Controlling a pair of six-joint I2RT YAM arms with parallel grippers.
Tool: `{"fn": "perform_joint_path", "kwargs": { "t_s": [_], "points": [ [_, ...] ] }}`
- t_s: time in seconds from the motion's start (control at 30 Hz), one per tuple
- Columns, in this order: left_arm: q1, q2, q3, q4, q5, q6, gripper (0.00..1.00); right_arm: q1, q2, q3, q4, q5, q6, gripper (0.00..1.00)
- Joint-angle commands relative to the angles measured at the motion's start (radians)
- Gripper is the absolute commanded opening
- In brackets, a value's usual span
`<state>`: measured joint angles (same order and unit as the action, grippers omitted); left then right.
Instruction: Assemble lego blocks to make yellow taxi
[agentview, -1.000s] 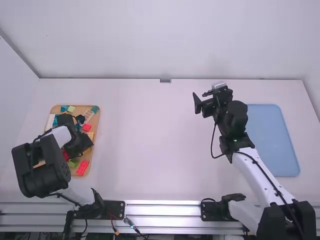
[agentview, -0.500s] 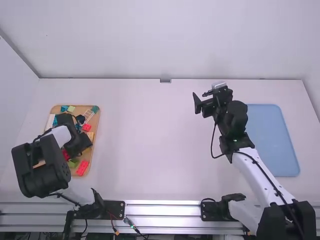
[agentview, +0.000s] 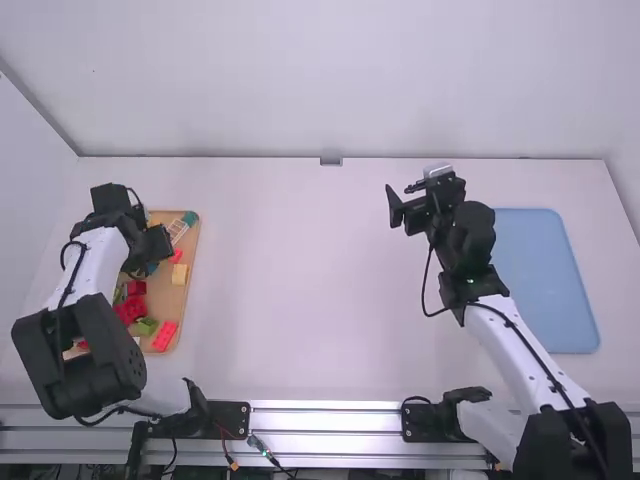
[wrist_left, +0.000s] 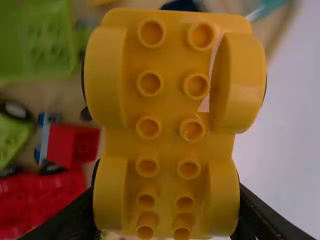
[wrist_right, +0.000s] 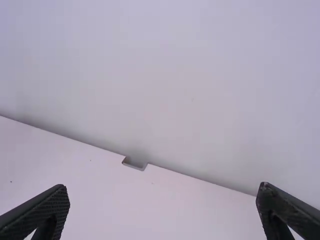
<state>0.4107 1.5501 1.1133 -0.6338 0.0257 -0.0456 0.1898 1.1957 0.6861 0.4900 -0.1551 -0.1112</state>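
The yellow car base (wrist_left: 170, 120) is showing bare studs, so the taxi's upper body is presumably awaiting assembly. The left gripper (wrist_left: 167, 195) is clamping it by the tray (agentview: 170, 300), high view's left; the right gripper (wrist_right: 164, 197) is hanging open, right of centre.

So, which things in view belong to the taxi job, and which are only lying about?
For the taxi:
yellow piece in the left hand
probably the yellow block on the wooden tray

Seemingly just lying about:
red blocks
green blocks
blue tray

Wheeled block (wrist_left: 170, 107) — plain yellow; board (agentview: 178, 301) — tan; pale-blue tray (agentview: 545, 280).
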Motion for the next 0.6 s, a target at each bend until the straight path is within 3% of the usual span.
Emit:
{"fn": "perform_joint_path", "kwargs": {
  "t_s": [0.0,0.17,0.43,0.57],
  "points": [
    [-0.074,-0.039,0.092,-0.034,0.096,0.148,0.31,0.000,0.007,0.037,0.004,-0.002,-0.003,0.99],
    [-0.226,-0.024,0.252,-0.097,0.090,0.251,0.30,0.000,0.007,0.037,0.003,-0.002,-0.047,0.99],
    [-0.493,0.104,0.488,-0.201,0.089,0.489,0.13,0.000,0.007,0.036,-0.005,-0.002,-0.051,0.99],
    [-0.584,0.220,0.557,-0.235,0.091,0.596,0.10,0.000,0.007,0.037,-0.026,-0.002,-0.051,0.99]
  ]
}}
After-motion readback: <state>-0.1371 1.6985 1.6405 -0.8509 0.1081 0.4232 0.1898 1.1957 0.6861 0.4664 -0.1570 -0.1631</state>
